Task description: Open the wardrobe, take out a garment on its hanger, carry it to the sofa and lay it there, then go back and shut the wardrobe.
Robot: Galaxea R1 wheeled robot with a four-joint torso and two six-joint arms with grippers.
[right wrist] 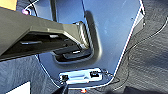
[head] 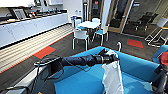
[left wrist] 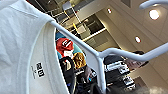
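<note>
The left gripper [head: 111, 58] is clenched on the hanger [left wrist: 100, 56], its arm stretched level across the sofa [head: 82, 82]; the shirt [head: 112, 75] hangs from it above the seat. The left wrist view shows the collar label; the right gripper's fingers are open.

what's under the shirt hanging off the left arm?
The blue sofa seat lies below the white shirt, which hangs from the left gripper. The head view cannot settle whether the hem touches the seat, and the cushion right behind the shirt is covered.
</note>
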